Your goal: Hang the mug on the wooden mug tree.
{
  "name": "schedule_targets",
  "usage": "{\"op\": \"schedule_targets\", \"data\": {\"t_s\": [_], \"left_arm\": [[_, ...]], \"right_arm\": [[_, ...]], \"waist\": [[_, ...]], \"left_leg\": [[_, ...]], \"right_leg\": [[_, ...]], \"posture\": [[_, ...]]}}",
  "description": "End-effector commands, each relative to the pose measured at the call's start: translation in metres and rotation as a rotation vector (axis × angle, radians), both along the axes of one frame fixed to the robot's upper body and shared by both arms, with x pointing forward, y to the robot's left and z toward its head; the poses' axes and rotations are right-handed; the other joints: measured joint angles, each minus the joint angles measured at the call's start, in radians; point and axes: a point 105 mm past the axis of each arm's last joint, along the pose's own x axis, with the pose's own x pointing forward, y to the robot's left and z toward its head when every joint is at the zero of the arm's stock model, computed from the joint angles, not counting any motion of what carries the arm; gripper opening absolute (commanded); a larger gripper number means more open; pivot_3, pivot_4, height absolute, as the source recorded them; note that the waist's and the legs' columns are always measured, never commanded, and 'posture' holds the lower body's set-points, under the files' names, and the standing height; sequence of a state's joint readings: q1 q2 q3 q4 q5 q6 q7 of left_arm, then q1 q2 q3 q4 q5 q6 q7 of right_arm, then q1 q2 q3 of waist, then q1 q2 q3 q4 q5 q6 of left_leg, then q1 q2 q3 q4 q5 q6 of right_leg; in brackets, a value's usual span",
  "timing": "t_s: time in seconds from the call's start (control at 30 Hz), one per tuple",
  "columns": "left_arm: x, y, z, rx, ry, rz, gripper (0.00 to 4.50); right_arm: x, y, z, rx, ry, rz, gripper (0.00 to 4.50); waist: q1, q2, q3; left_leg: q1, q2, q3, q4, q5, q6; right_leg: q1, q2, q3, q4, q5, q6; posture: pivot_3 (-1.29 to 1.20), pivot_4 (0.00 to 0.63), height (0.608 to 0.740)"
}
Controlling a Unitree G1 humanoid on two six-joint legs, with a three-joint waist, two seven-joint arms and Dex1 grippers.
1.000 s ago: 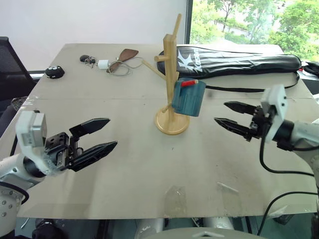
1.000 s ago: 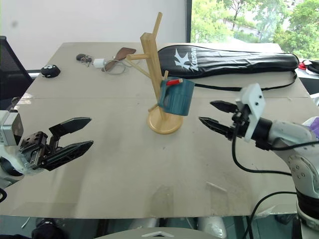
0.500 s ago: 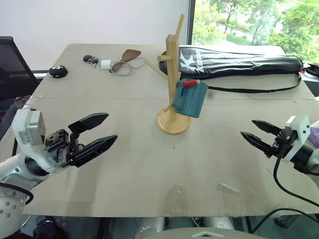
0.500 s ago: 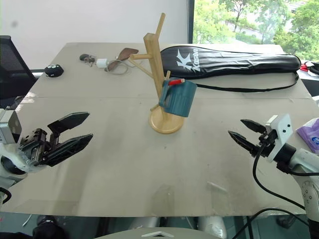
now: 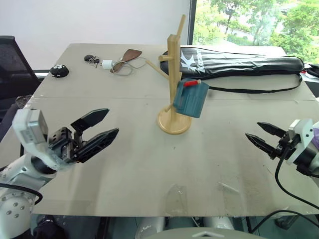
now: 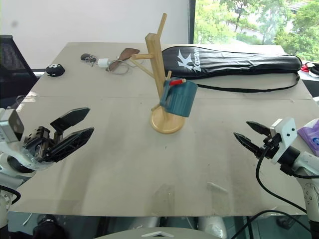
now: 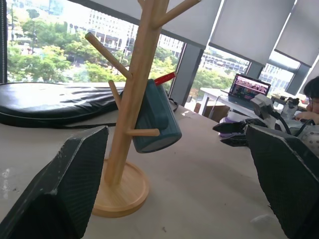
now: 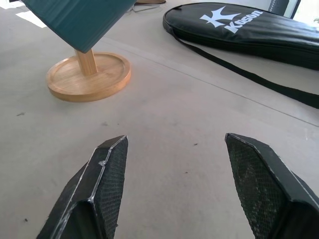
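Head stereo pair: high, facing forward and down over table [image 5: 149, 169]; both eyes share wooden mug tree [image 5: 174, 79] with mug [image 5: 190, 98], racket bag [image 5: 239, 60]. Left wrist view: low, near tabletop, faces mug tree side-on, windows behind. Right wrist view: low, close, faces tree's base [image 8: 88, 76] and bag.

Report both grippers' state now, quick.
Left gripper: open, holding nothing.
Right gripper: open, holding nothing; the mug hangs on the wooden mug tree.
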State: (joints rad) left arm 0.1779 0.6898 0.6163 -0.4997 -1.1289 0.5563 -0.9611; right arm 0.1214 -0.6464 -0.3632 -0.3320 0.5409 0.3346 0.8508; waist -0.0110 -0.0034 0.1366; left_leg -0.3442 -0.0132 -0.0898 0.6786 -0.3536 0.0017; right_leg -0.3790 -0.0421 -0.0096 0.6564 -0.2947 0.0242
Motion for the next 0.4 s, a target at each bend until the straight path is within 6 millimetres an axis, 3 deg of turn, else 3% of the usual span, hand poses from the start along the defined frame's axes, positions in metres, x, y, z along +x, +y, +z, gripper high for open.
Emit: {"op": "schedule_targets", "data": {"t_s": [0.03, 0.23, 0.4], "left_arm": [[0.002, -0.002, -0.024, 0.135, 0.062, 0.075, 4.5], [-0.005, 0.002, -0.062, 0.253, 0.169, 0.156, 4.5], [-0.013, 0.009, -0.088, 0.316, 0.255, 0.156, 4.5]], "right_arm": [[-0.005, -0.012, -0.001, -0.061, -0.016, -0.011, 3.08], [-0.024, -0.041, -0.015, -0.151, 0.052, -0.026, 3.08], [-0.034, -0.05, -0.017, -0.173, 0.074, -0.024, 3.08]], "waist": [[0.0, 0.0, 0.0], [0.005, 0.0, 0.0], [0.004, 0.0, 0.0]], "left_leg": [[0.0, 0.0, 0.0, 0.0, 0.0, 0.0], [0.0, 0.0, 0.0, 0.0, 0.0, 0.0], [0.002, 0.0, 0.0, 0.0, 0.0, 0.0]], "right_leg": [[0.0, 0.0, 0.0, 0.0, 0.0, 0.0], [0.001, 0.0, 0.0, -0.001, 0.0, 0.0], [0.002, 0.0, 0.0, 0.0, 0.0, 0.0]], "posture": [[0.0, 0.15, 0.74], [0.0, 0.15, 0.74], [0.0, 0.15, 0.74]]}}
